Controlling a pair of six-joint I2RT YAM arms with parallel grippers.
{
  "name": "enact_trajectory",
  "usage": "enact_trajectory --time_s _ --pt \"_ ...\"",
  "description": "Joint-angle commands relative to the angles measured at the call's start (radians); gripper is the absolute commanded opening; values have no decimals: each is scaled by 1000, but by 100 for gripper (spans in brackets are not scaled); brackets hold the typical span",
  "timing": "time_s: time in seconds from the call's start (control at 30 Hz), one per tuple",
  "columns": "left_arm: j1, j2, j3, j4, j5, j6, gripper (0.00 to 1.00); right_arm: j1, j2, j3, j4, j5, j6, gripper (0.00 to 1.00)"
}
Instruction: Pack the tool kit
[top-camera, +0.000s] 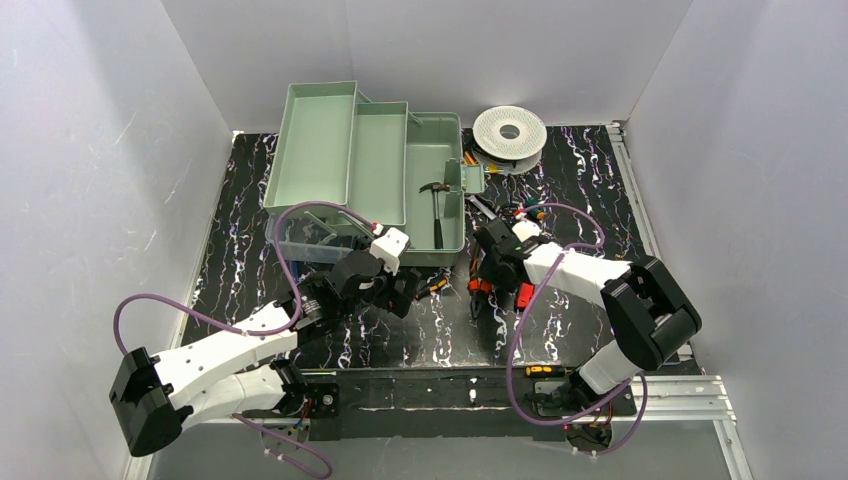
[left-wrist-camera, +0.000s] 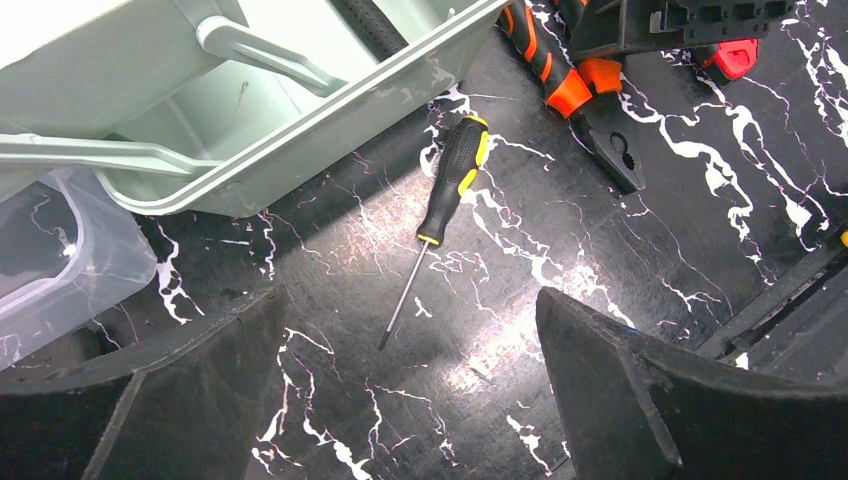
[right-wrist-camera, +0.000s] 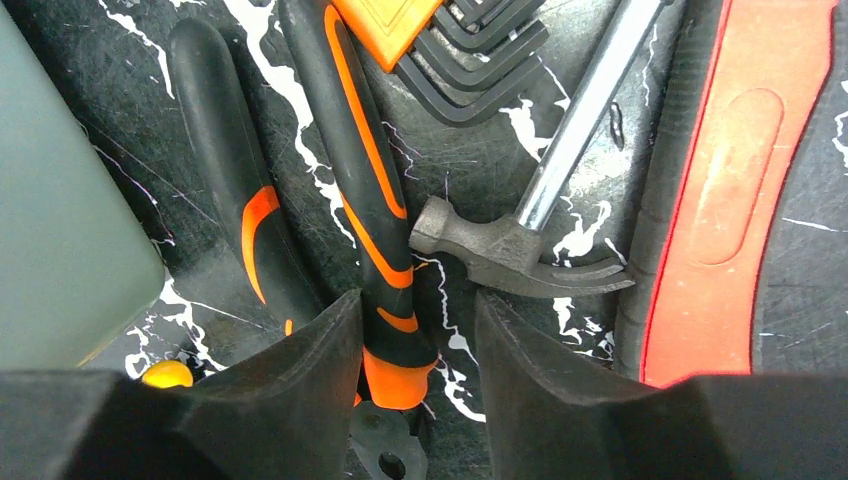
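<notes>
The sage-green toolbox (top-camera: 345, 150) stands open at the back, its trays stepped out, with a hammer (top-camera: 437, 205) lying inside. My left gripper (left-wrist-camera: 410, 400) hangs open over a black-and-yellow screwdriver (left-wrist-camera: 455, 175) that lies on the table beside the toolbox wall (left-wrist-camera: 300, 150). My right gripper (right-wrist-camera: 415, 310) is open and straddles one black-and-orange handle of the pliers (right-wrist-camera: 375, 200). Its left finger (right-wrist-camera: 310, 370) touches the handle, and a gap shows at the right finger (right-wrist-camera: 540, 370). A small hammer head (right-wrist-camera: 500, 250) and a red knife (right-wrist-camera: 740, 180) lie just beyond.
A set of hex keys (right-wrist-camera: 470, 45) in an orange holder lies past the pliers. A white perforated spool (top-camera: 510, 130) sits at the back right. The translucent lid (left-wrist-camera: 60, 250) is at the box's near left. Grey walls enclose the table.
</notes>
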Motion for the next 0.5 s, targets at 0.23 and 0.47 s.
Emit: enact_trajectory --time_s 0.23,0.47 --pt "-5 -31 9 -19 -34 14 96 -16 7 0 -44 -2 -6 1" --pt "-5 -49 7 -25 -37 16 96 -18 -144 -15 -5 -22 -121 1"
